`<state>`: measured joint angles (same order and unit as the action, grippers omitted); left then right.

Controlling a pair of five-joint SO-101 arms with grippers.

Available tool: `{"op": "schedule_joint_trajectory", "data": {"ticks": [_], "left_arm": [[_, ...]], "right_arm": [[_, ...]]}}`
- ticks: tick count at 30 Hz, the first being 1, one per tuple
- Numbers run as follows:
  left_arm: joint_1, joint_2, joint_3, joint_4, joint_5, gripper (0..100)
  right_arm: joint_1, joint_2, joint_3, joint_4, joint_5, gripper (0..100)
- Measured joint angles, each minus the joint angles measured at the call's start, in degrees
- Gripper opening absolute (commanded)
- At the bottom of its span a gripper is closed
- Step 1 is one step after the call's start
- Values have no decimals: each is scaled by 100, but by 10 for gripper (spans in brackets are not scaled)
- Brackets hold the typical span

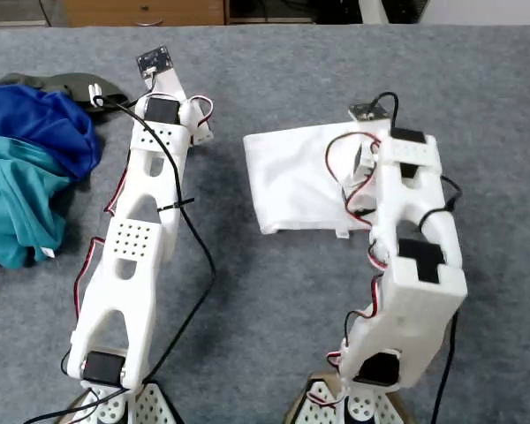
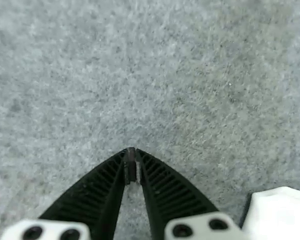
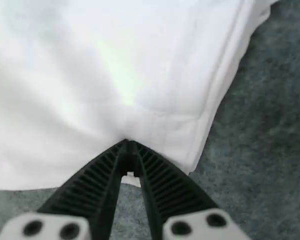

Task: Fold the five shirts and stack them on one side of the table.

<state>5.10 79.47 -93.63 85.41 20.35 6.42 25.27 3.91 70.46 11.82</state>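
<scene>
The white shirt (image 1: 291,181) lies partly folded on the gray table (image 1: 265,300), just right of the middle in the high view. The right gripper (image 3: 127,146) is pinched tight, and its tips seem to rest on the flat white cloth near the shirt's edge. I think it presses there so it can smooth the shirt. The left gripper (image 2: 130,152) is closed too, with nothing in it, over bare table and out of the way. At the left edge of the high view, a blue shirt (image 1: 35,124), a teal shirt (image 1: 18,203) and a dark green shirt (image 1: 66,86) wait in a heap, not folded yet.
</scene>
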Motion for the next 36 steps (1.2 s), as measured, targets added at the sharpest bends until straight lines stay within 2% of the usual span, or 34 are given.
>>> {"op": "schedule_joint_trajectory", "data": {"ticks": [6, 10, 15, 19, 23, 29, 32, 36], "left_arm": [[0, 0, 0, 26, -123, 19], [97, -466, 0, 413, -607, 19], [633, -1407, 0, 791, -809, 19], [1152, -1565, 0, 888, -818, 19], [1371, -1521, 0, 862, -738, 19], [1363, -554, 9, 0, -369, 19], [1371, 0, 9, -185, -334, 19], [1266, 44, -35, -141, -149, 20]], "right_arm": [[-9, -88, -378, 26, 0, 3], [-9, -809, -396, 26, 132, 3], [-9, -1530, -598, 26, 211, 5], [-9, -1512, -941, -413, 202, 5], [0, -695, -1451, -949, 185, 5], [0, 1477, -2857, -1073, 158, 5], [0, 2505, -4018, -607, 360, 4], [0, 3525, -5873, 466, 607, 3]]}}
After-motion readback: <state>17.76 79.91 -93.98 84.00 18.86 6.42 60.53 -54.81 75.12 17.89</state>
